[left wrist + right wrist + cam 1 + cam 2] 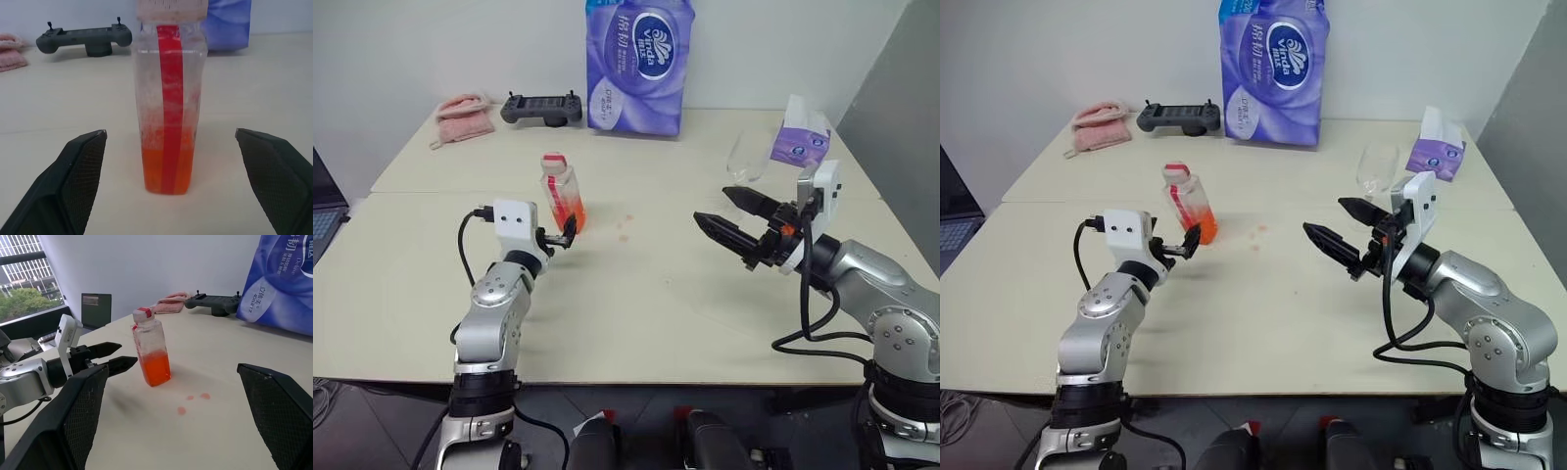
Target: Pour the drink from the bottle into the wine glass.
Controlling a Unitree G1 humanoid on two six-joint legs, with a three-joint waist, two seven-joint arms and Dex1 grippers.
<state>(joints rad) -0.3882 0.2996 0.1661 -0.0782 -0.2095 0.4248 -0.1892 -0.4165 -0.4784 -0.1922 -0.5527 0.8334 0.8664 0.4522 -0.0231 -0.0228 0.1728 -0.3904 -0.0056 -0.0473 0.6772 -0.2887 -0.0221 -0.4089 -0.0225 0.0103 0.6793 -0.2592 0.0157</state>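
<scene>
Left wrist view: the left pincer [168, 183] is spread wide, its two black fingers [73, 181] standing on either side of the bottle [168, 98] without touching it; it holds nothing. The bottle stands upright on the table [636, 294], with the drink [166, 171] filling only its lowest part and a red label strip running down its front; no writing on that strip can be read. In the left eye view the bottle [561, 191] stands just beyond the left pincer's tips, left of the table's middle. The right pincer [729, 220] is also fully spread and empty, held above the table well to the right of the bottle and pointing toward it. The wine glass [747, 157] stands behind the right pincer, near the table's far right. A few reddish drops [625, 223] lie on the table just right of the bottle. At the table's far edge stands a purple tissue pack [636, 64] printed "Vinda", with Chinese characters too small to read.
</scene>
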